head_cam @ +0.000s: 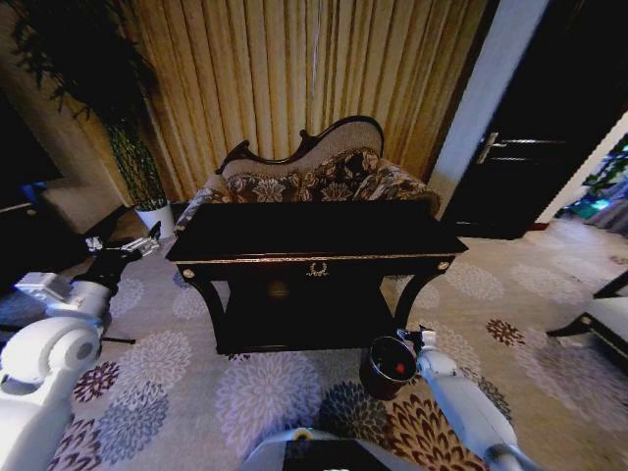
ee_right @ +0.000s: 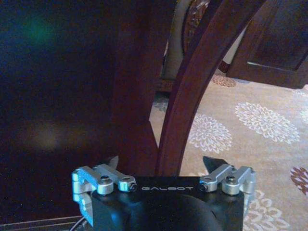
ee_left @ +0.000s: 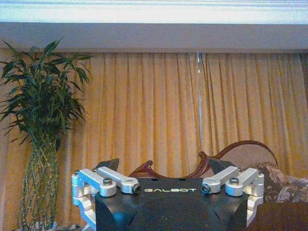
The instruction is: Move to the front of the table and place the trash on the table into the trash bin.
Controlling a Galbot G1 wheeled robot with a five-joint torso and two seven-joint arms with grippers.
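Facing the table [head_cam: 314,240], whose top looks bare, the robot's spread-fingered right gripper [head_cam: 417,341] hangs at the trash bin [head_cam: 390,366] (something red inside), so the task seems nearly finished; left gripper [head_cam: 137,245] released.

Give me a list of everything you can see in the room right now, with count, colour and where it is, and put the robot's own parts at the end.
table: one, dark glossy with gold trim, centre, ahead of the robot
trash bin: one, reddish-brown with something red inside, on the carpet by the table's front right leg
sofa: one, floral with carved dark frame, behind the table
curtains: golden, along the back wall
plant: one, green in a white pot, back left
door: one, dark, back right
carpet: pale with flower patterns, underfoot
left gripper: open, raised left of the table
right gripper: open, beside the bin
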